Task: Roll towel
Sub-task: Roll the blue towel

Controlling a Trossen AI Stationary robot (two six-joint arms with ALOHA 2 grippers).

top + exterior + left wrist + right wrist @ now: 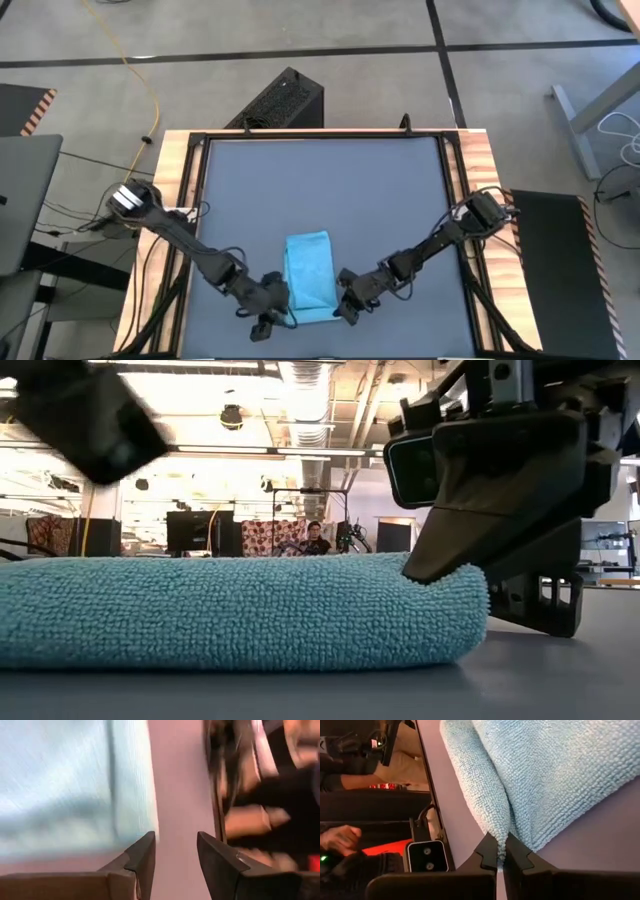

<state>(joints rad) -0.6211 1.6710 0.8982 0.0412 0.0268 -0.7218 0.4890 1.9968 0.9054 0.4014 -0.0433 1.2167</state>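
The light blue towel (308,272) lies folded on the dark grey table (320,190) near its front edge, long side running near to far. It also shows in the low view (230,610) and in both wrist views (65,785) (560,775). My right gripper (343,305) is at the towel's near right corner, shut on it (501,851). My left gripper (272,318) hovers off the near left corner, open (175,840), with bare table between its fingers. My right gripper pinches a fold at the towel's right edge (500,832), near the near corner, between its two fingertips. The fingers slant down from the table's right side. The pinched cloth is puckered up a little (430,572); the rest of the towel lies flat on the table.
Black frame rails (170,200) run along the table's left and right sides. A small camera block (426,856) stands at the near edge by the towel. A person's hand (337,837) shows beyond the table. Bare tabletop stretches toward the far edge.
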